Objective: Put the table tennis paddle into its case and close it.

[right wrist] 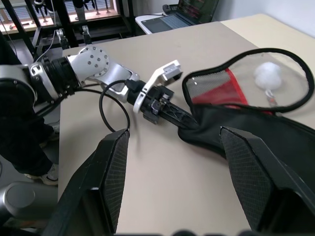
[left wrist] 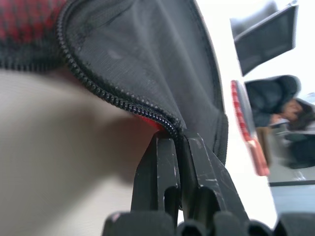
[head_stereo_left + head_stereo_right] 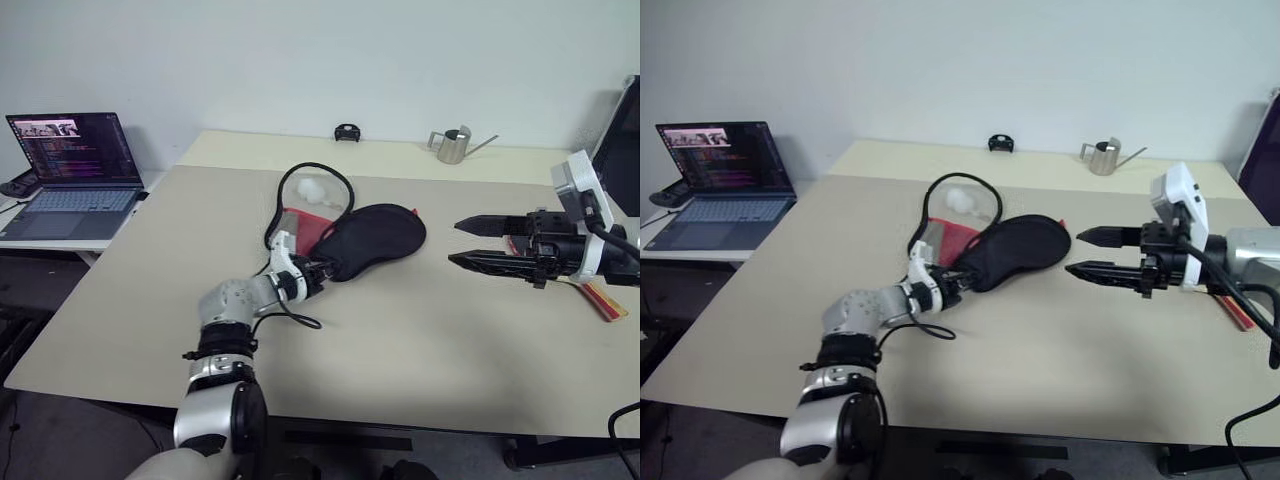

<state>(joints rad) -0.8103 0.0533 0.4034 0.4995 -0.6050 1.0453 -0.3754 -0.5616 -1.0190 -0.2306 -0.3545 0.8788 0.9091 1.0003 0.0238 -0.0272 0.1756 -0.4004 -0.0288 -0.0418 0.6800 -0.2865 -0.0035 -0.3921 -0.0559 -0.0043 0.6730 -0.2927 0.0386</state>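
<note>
The case (image 3: 375, 235) lies unzipped at mid-table, a black pouch whose mesh-and-red lid (image 3: 310, 205) is folded back toward the far side. My left gripper (image 3: 322, 268) is shut on the case's narrow end, and the left wrist view shows its fingertips (image 2: 167, 147) pinching the zip rim (image 2: 118, 101). To the right of the case my right gripper (image 3: 453, 243) hovers open over the table with nothing between its fingers. The table tennis paddle (image 3: 606, 300) lies under the right arm. Its red and yellow striped handle sticks out, and the face is hidden.
A white ball (image 3: 315, 187) sits in the lid's mesh pocket. On the far table stand a metal watering can (image 3: 455, 145) and a small black object (image 3: 347, 132). An open laptop (image 3: 75, 165) rests on a side desk to the left. A dark screen (image 3: 625, 140) stands at the right edge.
</note>
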